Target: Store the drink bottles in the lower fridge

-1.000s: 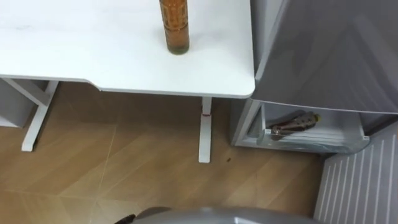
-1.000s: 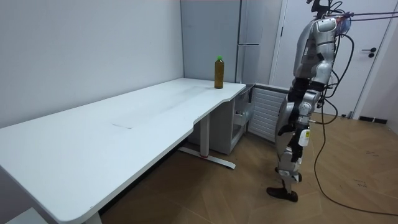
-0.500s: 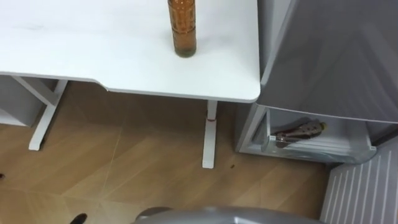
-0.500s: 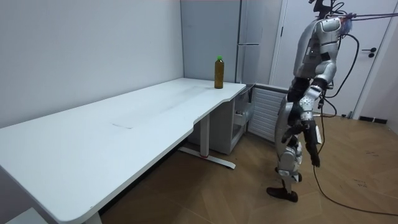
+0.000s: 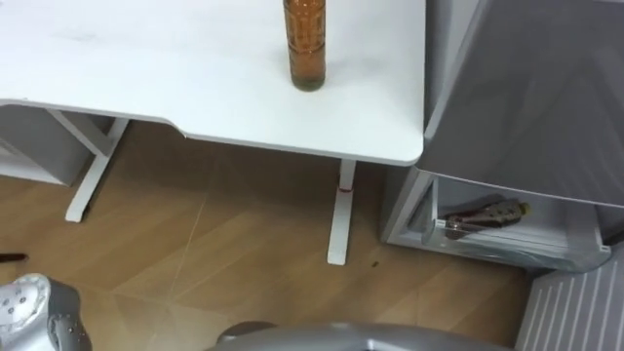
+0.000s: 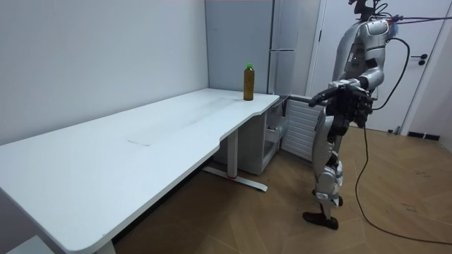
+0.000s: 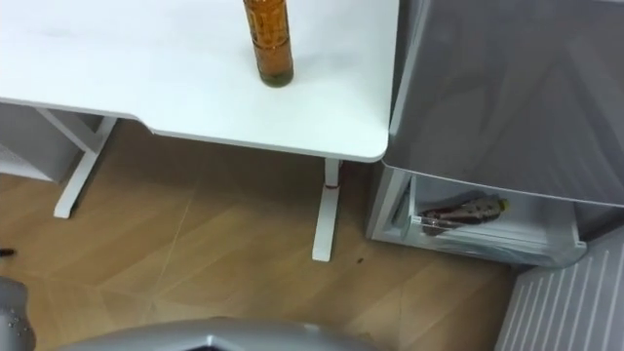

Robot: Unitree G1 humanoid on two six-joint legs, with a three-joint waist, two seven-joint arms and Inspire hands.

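In the left eye view I looked down on the corner of the white table (image 5: 195, 88). The upright bottle (image 5: 306, 49) of amber drink stood on it near the front edge, well apart from the table's corner. To the right of the table was the grey fridge (image 5: 526, 88), and below its closed upper front the lower fridge compartment (image 5: 411, 207) was open. The lying bottle (image 5: 486, 214) rested on its side inside that compartment, its neck pointing right. A white ribbed panel (image 5: 577, 314) showed at the lower right, and wooden floor (image 5: 224, 253) ran under the table. A silvery part of my left arm sat in the lower left corner.

The right eye view gave the same scene: one bottle upright on the table, the other on its side in the open lower compartment.

In the room view I stood on the wooden floor a little way off from the table's corner and the fridge, facing them. The upright bottle, green-capped, stood at the table's far end beside the fridge. My left hand (image 6: 332, 94) was held out before my body at about waist height, apart from both bottles; its fingers were open.
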